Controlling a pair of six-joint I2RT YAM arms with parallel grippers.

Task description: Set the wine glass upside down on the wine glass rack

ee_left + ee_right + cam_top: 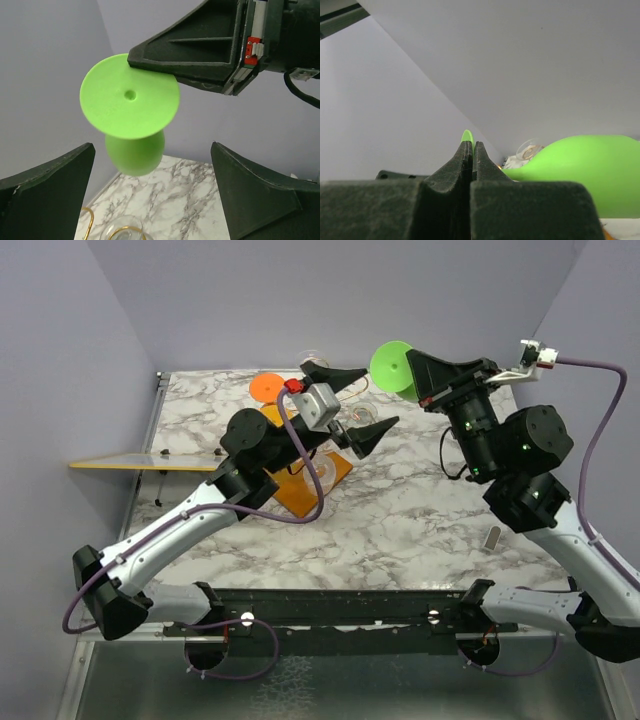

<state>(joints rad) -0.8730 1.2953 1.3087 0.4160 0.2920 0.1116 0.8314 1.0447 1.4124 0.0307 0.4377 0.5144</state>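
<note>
— Where do we find the green wine glass (131, 97)?

— Up off the table (400, 510), in the right claw (471, 146). We see that claw's two fingers pressed together on the rim of the glass's round foot. In the right wrist view a sliver of green pokes out past their tips.

— How does the glass lie?

— Tilted. From the left wrist we look straight onto the underside of the foot, with the bowl behind and below it. From the right wrist the bowl bulges out at 3 o'clock of the fingers.

— And the left claw (380, 395)?

— Spread wide, with nothing between its fingers. It is raised above the table with its gap turned toward the glass. In the top view the foot sits at about 1 o'clock of it, near but apart.

— The wine glass rack (297, 497)?

— On the table near the middle, at about 8 o'clock of the green glass and well apart from it. The left arm (200, 510) covers most of it from above, so we make out only the orange-brown base and bits of gold wire, with some clear glasses around them. From the left wrist we also see a loop of gold wire (89, 220) beside a clear glass (122, 225). Whether that glass hangs on the wire we cannot tell.

— Anything more?

— An orange disc (267, 388) at 11 o'clock of the rack's base, toward the table's far edge. We cannot tell what it belongs to.
</note>
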